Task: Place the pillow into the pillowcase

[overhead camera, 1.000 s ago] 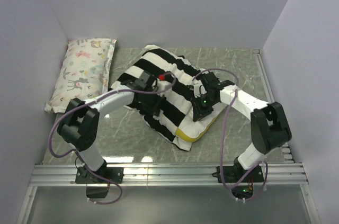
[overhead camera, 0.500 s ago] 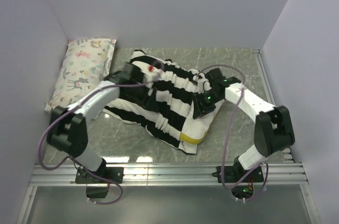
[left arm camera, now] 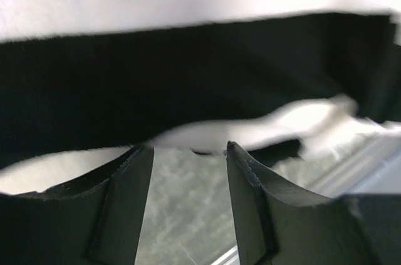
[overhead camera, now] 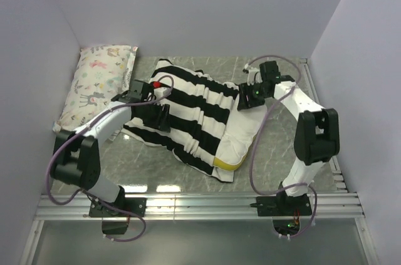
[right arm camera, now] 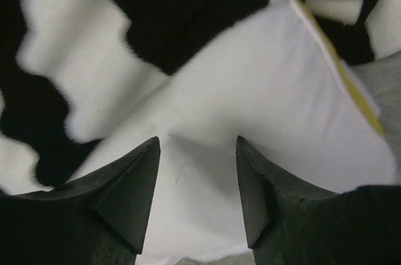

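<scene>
Nearest, at lower centre of the overhead view, lies the yellow-banded end of the pillowcase (overhead camera: 188,105), whose stripes bunch across the middle of the table (overhead camera: 150,165). More cream shows than a second ago (the case has stayed almost where it was). Farther up, both grippers have let go. The left gripper (left arm camera: 188,171) stands parted at the case's left edge, with only tabletop between its fingers. The right gripper (right arm camera: 197,152) hangs parted over the case's white end, holding nothing. A fresh grip on the case's mouth seems due.
</scene>
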Tool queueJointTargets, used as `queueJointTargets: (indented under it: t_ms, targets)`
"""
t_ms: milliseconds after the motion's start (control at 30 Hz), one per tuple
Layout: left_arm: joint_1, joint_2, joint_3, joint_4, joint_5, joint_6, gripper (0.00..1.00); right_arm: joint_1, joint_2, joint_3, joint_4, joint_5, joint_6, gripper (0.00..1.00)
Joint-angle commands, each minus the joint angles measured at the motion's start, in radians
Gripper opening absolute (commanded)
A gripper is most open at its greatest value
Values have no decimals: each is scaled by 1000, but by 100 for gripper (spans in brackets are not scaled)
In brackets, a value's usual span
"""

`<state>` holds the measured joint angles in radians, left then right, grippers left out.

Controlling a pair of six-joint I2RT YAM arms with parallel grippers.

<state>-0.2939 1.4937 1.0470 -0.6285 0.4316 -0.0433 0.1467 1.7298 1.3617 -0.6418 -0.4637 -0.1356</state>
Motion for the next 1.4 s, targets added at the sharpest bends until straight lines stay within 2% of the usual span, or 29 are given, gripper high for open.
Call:
queueJointTargets:
  t_ms: [0,100,167,200,233,300,333,400,433,500,600,633,700,733,767,800,833,867,900,967,1033,1200,1333,1367]
  targets:
    - [1,69,34,84,-60,-24,55,4,40,-77,47,17,4,56]
    - [-1,224,157,134,-47,-9,53,2,5,-206,50,-47,-10,50]
    - [-8,370,313,153,-16,-7,52,5,-35,-281,50,-88,-28,46]
    - [-16,422,380,148,-10,-6,52,20,-76,-308,27,-117,-42,41]
    - [-25,475,532,139,15,0,52,25,-99,-303,8,-150,-54,40]
    - [-53,615,687,133,42,0,53,46,-168,-302,-39,-263,-65,38]
    - [-66,696,849,127,48,-4,55,110,-183,-303,-51,-333,-61,38]
    - [-71,750,990,121,65,-24,62,215,-216,-300,-90,-352,-70,38]
    - [-65,764,1075,130,58,-50,65,317,-228,-300,-97,-360,-70,39]
    - [-50,732,1096,170,27,-64,74,396,-280,-297,-84,-392,-47,43]
    - [7,552,919,272,41,-105,80,403,-332,-233,-84,-382,-1,49]
    - [39,439,780,288,54,-145,81,358,-341,-204,-97,-281,-13,50]
    - [70,323,629,306,137,-196,81,277,-377,-147,-114,-195,-22,53]
    - [78,266,476,320,156,-237,81,234,-390,-142,-108,-141,-25,54]
    - [84,150,397,331,177,-256,81,194,-401,-150,-90,-92,-35,54]
    - [85,93,316,343,208,-274,81,132,-407,-151,-90,47,-50,54]
    - [84,-9,174,372,270,-305,82,114,-408,-156,-90,113,-97,54]
    - [81,-56,107,386,292,-325,82,99,-408,-180,-84,164,-119,56]
    - [79,-97,49,400,314,-346,86,91,-404,-199,-72,265,-134,62]
    - [69,-188,-91,403,357,-392,90,85,-386,-237,-68,302,-145,66]
    - [64,-242,-200,406,390,-431,91,87,-314,-243,-84,261,-115,66]
    - [64,-274,-324,443,410,-495,94,143,-129,-259,-49,126,-30,63]
    - [64,-294,-386,487,434,-578,97,249,-93,-236,27,-36,75,62]
    - [64,-296,-393,495,437,-595,98,301,-87,-201,49,-121,96,62]
